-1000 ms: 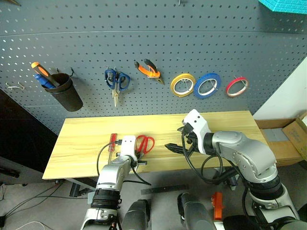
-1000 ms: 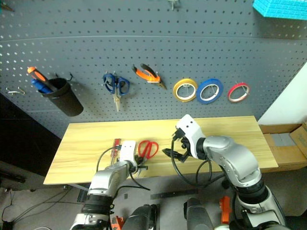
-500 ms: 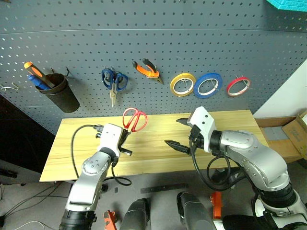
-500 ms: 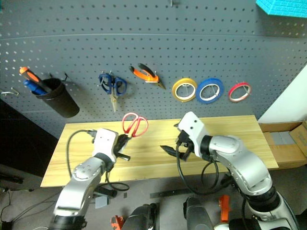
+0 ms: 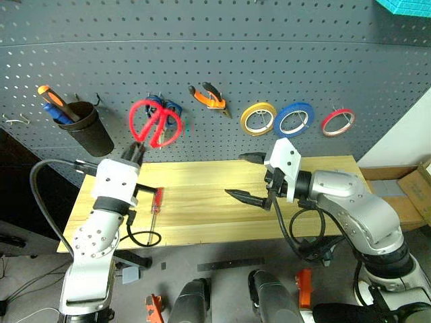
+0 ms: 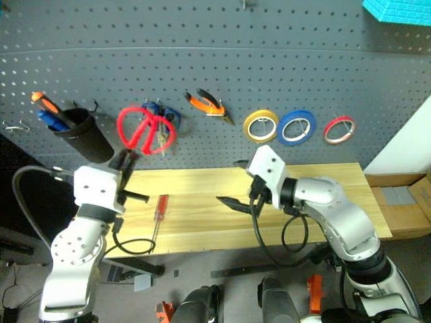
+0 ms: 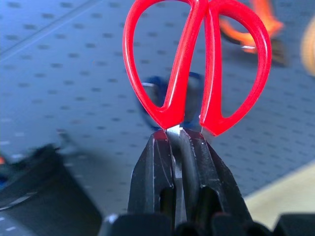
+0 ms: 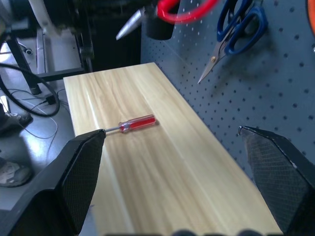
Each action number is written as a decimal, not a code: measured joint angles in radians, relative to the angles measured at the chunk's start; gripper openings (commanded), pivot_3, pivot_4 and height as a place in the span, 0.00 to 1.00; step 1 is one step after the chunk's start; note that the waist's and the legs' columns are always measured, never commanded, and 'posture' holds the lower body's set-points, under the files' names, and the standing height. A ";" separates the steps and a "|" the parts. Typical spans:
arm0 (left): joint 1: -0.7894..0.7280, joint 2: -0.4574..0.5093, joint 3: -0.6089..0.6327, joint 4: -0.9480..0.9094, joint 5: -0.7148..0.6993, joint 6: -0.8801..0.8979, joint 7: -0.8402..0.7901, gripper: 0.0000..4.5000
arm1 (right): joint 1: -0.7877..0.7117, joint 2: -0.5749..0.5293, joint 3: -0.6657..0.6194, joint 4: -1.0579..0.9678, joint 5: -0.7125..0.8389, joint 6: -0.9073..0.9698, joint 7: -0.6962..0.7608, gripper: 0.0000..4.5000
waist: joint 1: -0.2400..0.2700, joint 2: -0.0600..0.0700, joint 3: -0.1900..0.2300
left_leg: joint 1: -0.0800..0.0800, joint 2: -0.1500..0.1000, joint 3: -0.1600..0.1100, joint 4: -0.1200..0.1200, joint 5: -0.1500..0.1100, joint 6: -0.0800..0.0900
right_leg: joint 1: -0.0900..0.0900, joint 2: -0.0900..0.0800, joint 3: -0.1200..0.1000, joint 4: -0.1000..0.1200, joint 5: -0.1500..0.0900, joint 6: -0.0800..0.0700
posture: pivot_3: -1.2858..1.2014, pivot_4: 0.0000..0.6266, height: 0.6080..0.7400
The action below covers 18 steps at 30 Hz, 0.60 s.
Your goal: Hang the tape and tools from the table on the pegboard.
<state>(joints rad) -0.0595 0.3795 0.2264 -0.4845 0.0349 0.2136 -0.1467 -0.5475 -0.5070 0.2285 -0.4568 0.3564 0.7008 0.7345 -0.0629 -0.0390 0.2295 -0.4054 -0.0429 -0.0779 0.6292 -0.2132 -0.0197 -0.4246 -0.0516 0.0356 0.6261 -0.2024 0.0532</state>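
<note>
The left end effector (image 5: 135,156) is clamped on the blades of the red-handled scissors (image 5: 155,124), held up against the pegboard (image 5: 222,47) over the blue scissors (image 5: 170,108); the red-handled screwdriver (image 5: 156,200) lies near the bench's (image 5: 202,202) left end; the right end effector (image 5: 248,177) hovers mid-bench, fingers spread, empty; pliers (image 5: 209,98) and red tape (image 5: 337,122) hang on the pegboard.
</note>
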 measured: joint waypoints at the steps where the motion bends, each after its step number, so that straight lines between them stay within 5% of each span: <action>1: -0.013 -0.003 0.009 0.016 -0.002 0.018 0.005 0.00 | -0.010 0.002 0.001 0.014 -0.004 -0.007 0.004 1.00 | 0.002 0.000 0.000 | 0.000 0.000 0.000 0.000 0.000 0.000 | 0.000 0.002 0.000 0.000 0.000 0.000 | 0.49 0.30 1.00; 18: -0.193 -0.021 -0.079 0.254 -0.042 0.032 -0.064 0.00 | -0.106 0.065 0.009 0.086 -0.040 -0.046 -0.019 1.00 | 0.002 0.000 0.000 | 0.000 0.000 0.000 0.000 0.000 0.000 | 0.000 -0.001 0.001 0.000 0.001 -0.001 | 0.47 0.33 1.00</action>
<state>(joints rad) -0.2530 0.3580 0.1478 -0.2304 -0.0068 0.2456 -0.2110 -0.6539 -0.4423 0.2378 -0.3705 0.3161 0.6543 0.7156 -0.0611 -0.0389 0.2297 -0.4054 -0.0427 -0.0774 0.6293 -0.2132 -0.0198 -0.4251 -0.0524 0.0368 0.6266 -0.2015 0.0521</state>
